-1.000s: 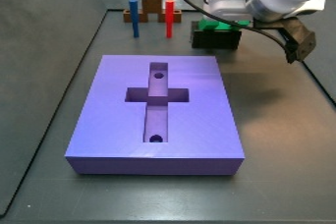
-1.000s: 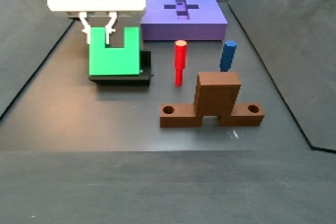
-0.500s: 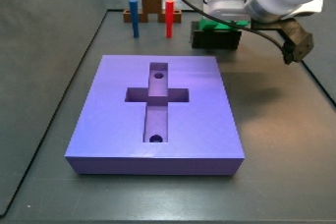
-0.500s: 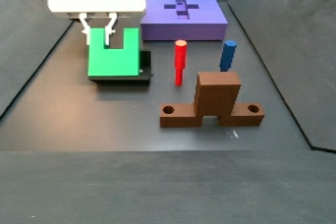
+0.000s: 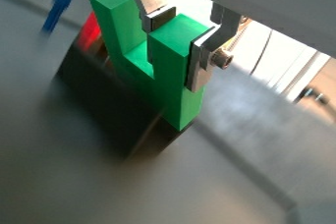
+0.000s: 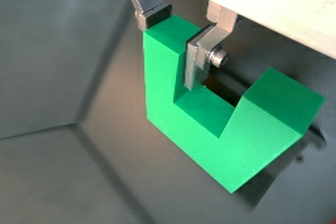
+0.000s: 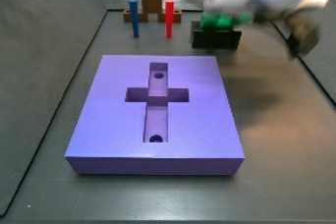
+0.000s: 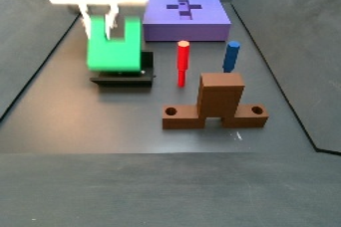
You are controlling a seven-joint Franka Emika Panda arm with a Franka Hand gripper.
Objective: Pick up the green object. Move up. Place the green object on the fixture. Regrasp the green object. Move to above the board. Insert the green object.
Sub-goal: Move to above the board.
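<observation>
Dark grey matte surface [image 8: 80,161] carries everything, with dark grey walls rising around it. On it, the board [image 7: 157,110] lies flat, a purple-blue slab with a cross-shaped recess and two small round holes, well apart from the green object [image 8: 115,52], which the gripper is lifting off the fixture [image 8: 123,78], a dark block on the surface near the side wall. In a side view the fixture [image 7: 217,38] shows as a dark block beyond the board's far corner, with the green object [image 7: 226,20] just visible above it.

The gripper [image 8: 103,17] hangs directly over the green object, blurred in both side views. In both wrist views the jaws stand closed on one upright arm of the U-shaped green object [image 6: 217,120]: one silver finger [image 6: 198,63] lies flat against the inner face of the notch, the other finger [image 6: 147,12] sits against the outer face of the same arm. In a wrist view the gripper [image 5: 182,33] pinches that arm of the green object [image 5: 151,56], with the dark fixture [image 5: 98,105] underneath.

Beside the fixture stand a thin red peg [image 8: 182,62] and a blue peg [image 8: 230,57], both upright, and nearer the front an orange-brown block [image 8: 218,103] on a flanged base.
</observation>
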